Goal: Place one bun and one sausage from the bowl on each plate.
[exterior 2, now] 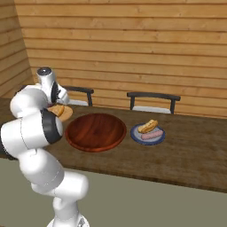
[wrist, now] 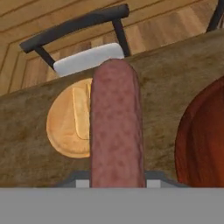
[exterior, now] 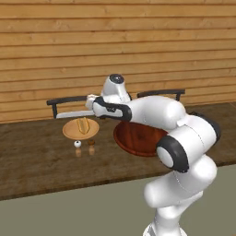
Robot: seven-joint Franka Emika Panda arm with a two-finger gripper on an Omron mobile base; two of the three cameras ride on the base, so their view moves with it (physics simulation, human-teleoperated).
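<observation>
- Sausage (wrist: 116,127): pinched lengthwise in the claw (wrist: 114,181), held in the air above the tabletop (exterior: 37,166), just short of the tan plate (wrist: 65,131).
- Tan plate: carries one bun (wrist: 81,113); no sausage on it yet.
- Blue plate (exterior 2: 148,134): to the right of the bowl (exterior 2: 95,131), already holds a bun and a sausage.
- Bowl: dark wood, sits between the two plates and looks emptied.
- Step in hand, as judged: carry the sausage over the tan plate, lower it close beside the bun, then let go so it cannot roll off the rim.
- Hard to make out: the sausage hides the fingertips and part of the tan plate; two small objects (exterior: 84,143) beside that plate are too small to identify.
</observation>
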